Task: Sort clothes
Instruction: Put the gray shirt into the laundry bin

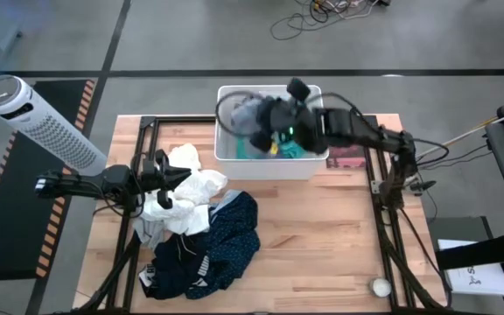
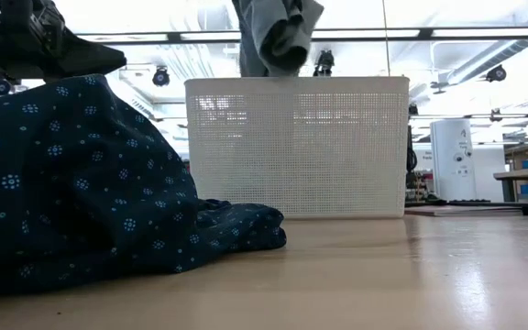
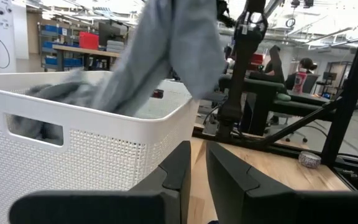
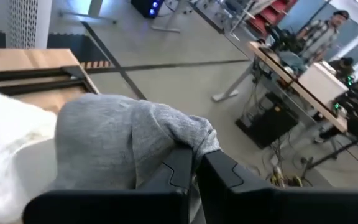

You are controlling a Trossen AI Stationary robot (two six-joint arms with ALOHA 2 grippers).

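I have the right gripper (image 1: 265, 131) up over the white basket (image 1: 313, 164), its fingers pinched shut on a fold of the grey garment (image 4: 114, 146); the wrist view shows the cloth bunched right at the fingertips, so the grip looks like a small pinch of fabric, not a deep bite. I judge I am holding it high so the hanging tail clears the basket's rim: in the left wrist view the grey garment drapes down from above with its lower end trailing inside the basket wall. From table level it hangs as a rolled, limp tube just above the rim. A teal garment (image 1: 297, 150) lies in the basket under the arm. The left gripper (image 1: 166, 179) waits low at the table's left side, by the heap of white garments (image 1: 195, 188), with its fingers narrow, nearly closed, and nothing between them as far as I can see; it points toward the basket, clear of the right arm. The dark navy dotted garment (image 1: 221, 241) is spread on the wooden table (image 1: 322, 236) in front of the white ones, partly under them, rumpled into a soft mound. The grey cloth looks like thick, matte knit, and I expect it to slide if the pinch loosens.
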